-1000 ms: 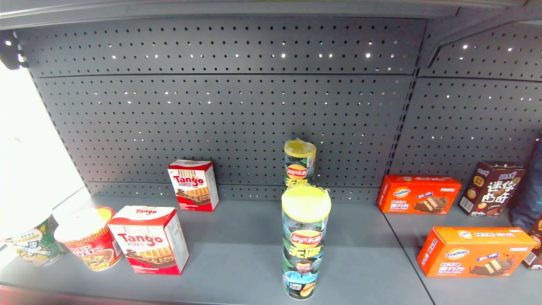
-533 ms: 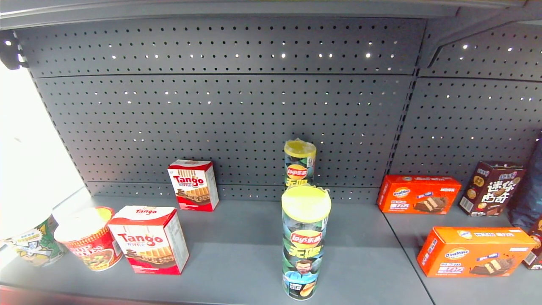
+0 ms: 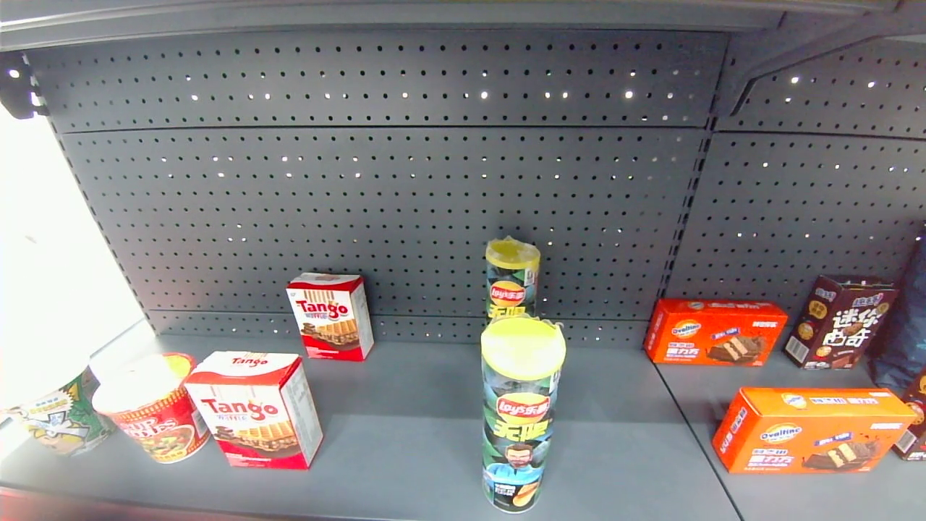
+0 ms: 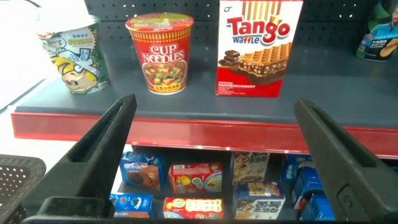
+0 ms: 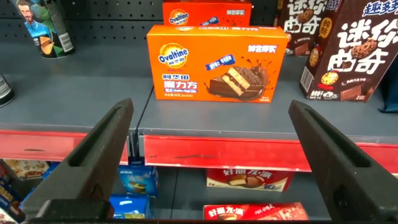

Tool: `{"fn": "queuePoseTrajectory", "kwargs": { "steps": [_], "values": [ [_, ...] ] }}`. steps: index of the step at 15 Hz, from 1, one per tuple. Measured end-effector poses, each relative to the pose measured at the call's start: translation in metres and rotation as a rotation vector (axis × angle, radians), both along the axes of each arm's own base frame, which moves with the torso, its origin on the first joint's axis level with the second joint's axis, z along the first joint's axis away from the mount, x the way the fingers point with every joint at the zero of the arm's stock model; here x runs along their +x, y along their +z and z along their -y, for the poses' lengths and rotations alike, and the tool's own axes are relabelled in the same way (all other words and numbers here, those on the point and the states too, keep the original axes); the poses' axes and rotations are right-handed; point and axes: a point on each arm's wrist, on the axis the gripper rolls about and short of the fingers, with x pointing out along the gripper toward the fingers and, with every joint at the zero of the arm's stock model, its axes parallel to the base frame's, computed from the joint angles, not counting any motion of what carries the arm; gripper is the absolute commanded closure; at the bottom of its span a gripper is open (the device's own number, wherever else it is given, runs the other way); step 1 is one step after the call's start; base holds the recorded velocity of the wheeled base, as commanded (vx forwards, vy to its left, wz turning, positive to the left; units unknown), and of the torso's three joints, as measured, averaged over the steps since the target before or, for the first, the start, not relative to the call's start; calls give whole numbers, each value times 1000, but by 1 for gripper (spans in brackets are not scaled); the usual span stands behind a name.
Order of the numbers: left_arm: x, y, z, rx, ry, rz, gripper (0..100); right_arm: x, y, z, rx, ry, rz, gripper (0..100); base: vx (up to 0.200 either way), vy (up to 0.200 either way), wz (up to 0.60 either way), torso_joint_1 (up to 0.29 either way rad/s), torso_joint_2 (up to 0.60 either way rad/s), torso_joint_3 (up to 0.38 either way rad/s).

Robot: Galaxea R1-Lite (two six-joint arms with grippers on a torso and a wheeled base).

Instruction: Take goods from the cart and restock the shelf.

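Note:
The grey shelf board (image 3: pixel 405 434) holds two yellow-lidded chip cans, one at the front (image 3: pixel 522 412) and one at the back (image 3: pixel 512 278). Two red-and-white wafer boxes (image 3: pixel 255 409) (image 3: pixel 330 315) stand to their left. My left gripper (image 4: pixel 216 102) is open and holds nothing; it sits just in front of the red shelf edge (image 4: pixel 211 134), facing a wafer box (image 4: pixel 258 48) and a red noodle cup (image 4: pixel 159 53). My right gripper (image 5: pixel 211 104) is also open with nothing in it, facing an orange box (image 5: pixel 214 62) across the shelf edge (image 5: pixel 224 152).
A red noodle cup (image 3: pixel 153 416) and a green-printed cup (image 3: pixel 54 412) stand far left. Two orange boxes (image 3: pixel 810 430) (image 3: pixel 712 331) and two dark brown boxes stand in the right bay. Free board lies between the wafer boxes and the cans. Stocked goods (image 4: pixel 199 186) show on the shelf below.

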Motion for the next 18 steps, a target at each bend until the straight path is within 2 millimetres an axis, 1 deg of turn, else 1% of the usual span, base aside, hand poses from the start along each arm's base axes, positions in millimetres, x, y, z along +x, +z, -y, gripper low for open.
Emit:
{"fn": "queuePoseTrajectory", "kwargs": {
  "steps": [3,5,10,11,18],
  "values": [
    [0,0,0,3,-6,0,0,0,0,0,0,0,0,0,0,0,0,0,0,0],
    [0,0,0,0,-7,0,0,0,0,0,0,0,0,0,-200,0,0,2,5,0],
    [0,0,0,-3,-5,0,0,0,0,0,0,0,-1,0,0,0,0,0,0,0],
    [0,0,0,-3,-5,1,0,0,0,0,1,0,0,0,0,0,-600,12,2,2],
    [0,0,0,-5,-1,0,0,0,0,0,1,1,0,0,0,0,0,0,0,0]
  ]
}}
